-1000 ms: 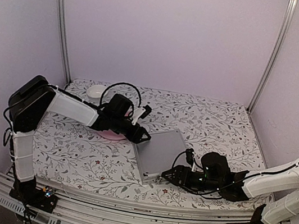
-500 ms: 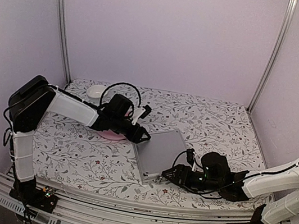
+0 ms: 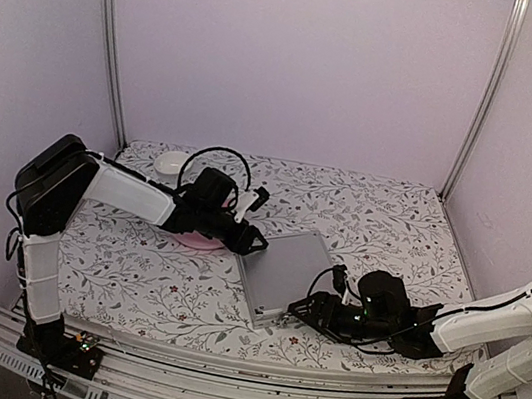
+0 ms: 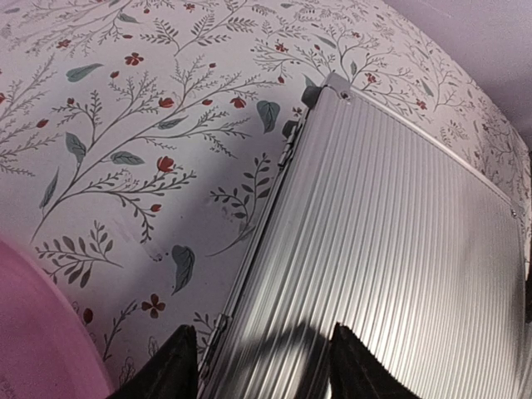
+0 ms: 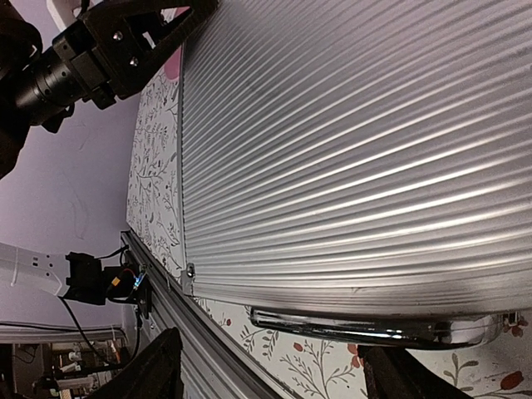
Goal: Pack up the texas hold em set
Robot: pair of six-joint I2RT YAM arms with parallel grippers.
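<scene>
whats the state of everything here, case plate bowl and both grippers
silver ribbed metal case: closed, lying flat
pink plate: partly hidden, visible part bare
small white bowl: upright
left gripper: open, astride one case edge
right gripper: open, facing the case's chrome handle

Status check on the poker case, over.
Left gripper open at edge of case; right gripper open, facing handle. Case shut, flat. Pink plate nearby, not blocking.
</scene>
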